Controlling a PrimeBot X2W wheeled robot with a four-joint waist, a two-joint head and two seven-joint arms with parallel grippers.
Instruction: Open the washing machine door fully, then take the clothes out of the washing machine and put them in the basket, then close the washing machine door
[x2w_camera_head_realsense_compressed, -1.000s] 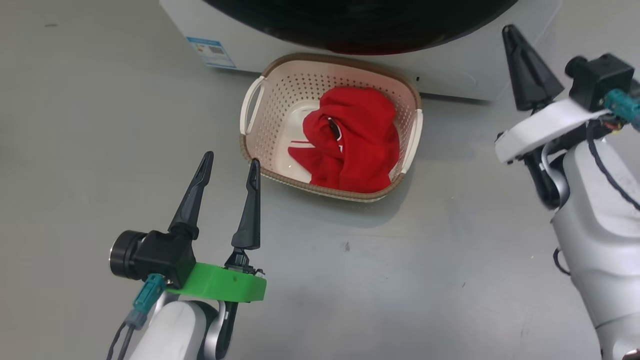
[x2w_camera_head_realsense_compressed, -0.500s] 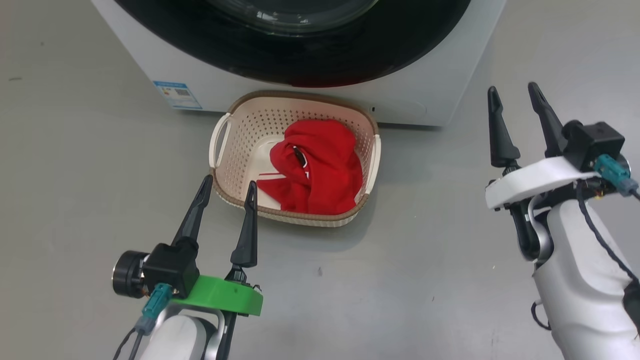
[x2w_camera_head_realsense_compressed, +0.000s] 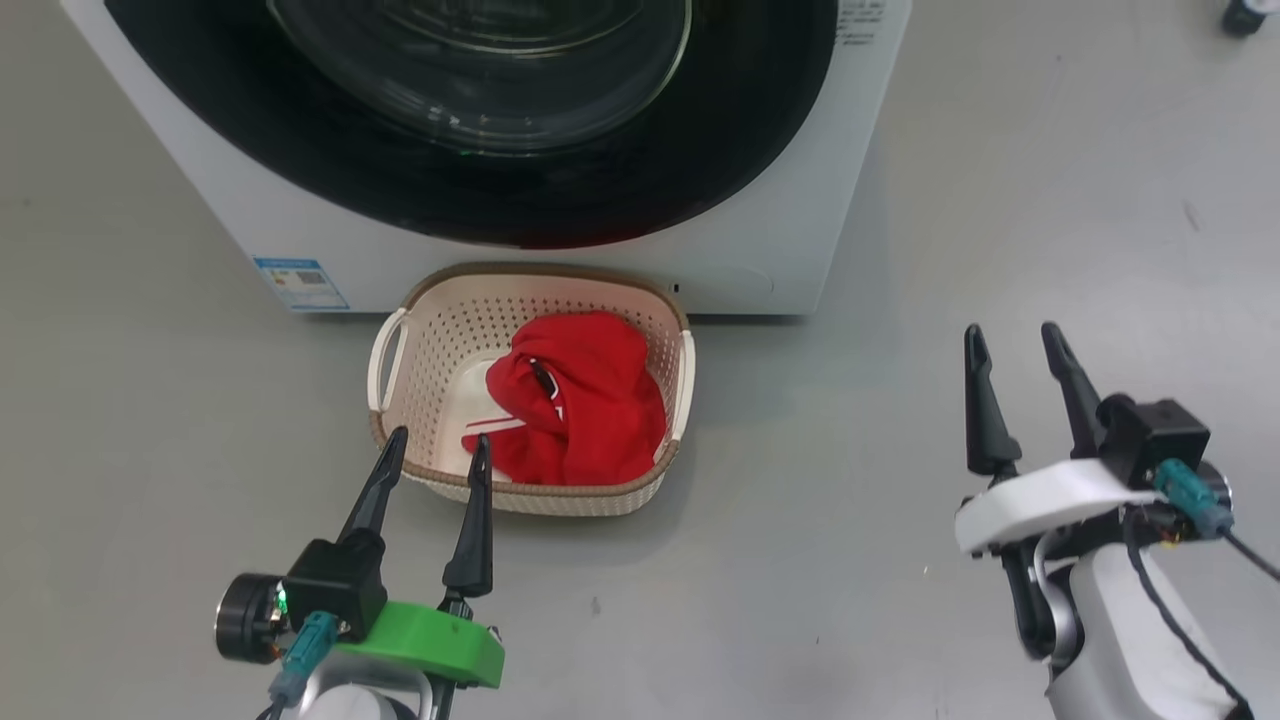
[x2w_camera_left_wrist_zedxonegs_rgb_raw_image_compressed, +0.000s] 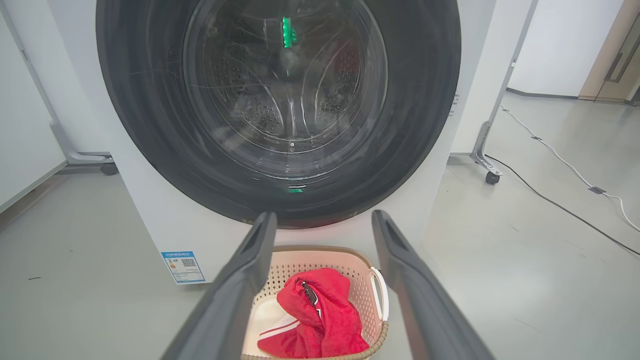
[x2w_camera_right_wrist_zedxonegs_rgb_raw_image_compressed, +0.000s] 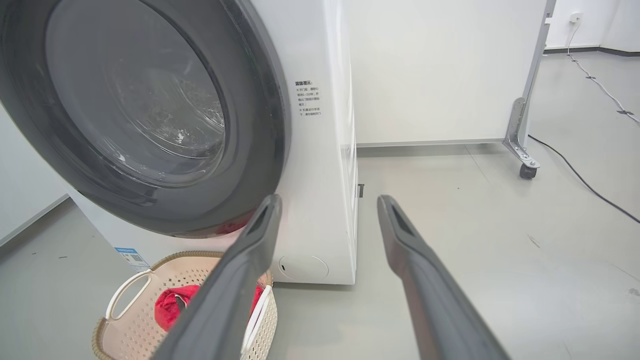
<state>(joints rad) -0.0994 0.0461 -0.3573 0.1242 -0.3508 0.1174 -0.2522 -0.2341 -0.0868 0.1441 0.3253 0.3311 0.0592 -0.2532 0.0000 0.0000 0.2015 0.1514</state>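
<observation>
The washing machine (x2w_camera_head_realsense_compressed: 760, 230) stands white at the top of the head view. The washing machine door (x2w_camera_head_realsense_compressed: 720, 150) lies shut against its front, and through its glass (x2w_camera_left_wrist_zedxonegs_rgb_raw_image_compressed: 285, 85) I see a bare steel drum. The cream basket (x2w_camera_head_realsense_compressed: 440, 340) sits on the floor just before the machine. The red clothes (x2w_camera_head_realsense_compressed: 590, 410) lie heaped inside it. My left gripper (x2w_camera_head_realsense_compressed: 440, 437) hovers open at the basket's near left rim, holding nothing. My right gripper (x2w_camera_head_realsense_compressed: 1011, 330) is open and empty, well to the right of the basket. The left wrist view shows the basket (x2w_camera_left_wrist_zedxonegs_rgb_raw_image_compressed: 320, 260) (x2w_camera_right_wrist_zedxonegs_rgb_raw_image_compressed: 145, 305) low between open fingers.
A blue label (x2w_camera_head_realsense_compressed: 300, 283) marks the machine's lower left front. White panels on castor feet (x2w_camera_left_wrist_zedxonegs_rgb_raw_image_compressed: 492, 177) (x2w_camera_right_wrist_zedxonegs_rgb_raw_image_compressed: 522, 170) stand behind and to the right of the machine. A cable (x2w_camera_left_wrist_zedxonegs_rgb_raw_image_compressed: 560, 205) trails over the grey floor on the right.
My right gripper's fingers have gone from shut to open. The head camera has shifted, so more of the machine and door shows. The basket and the clothes lie as before.
</observation>
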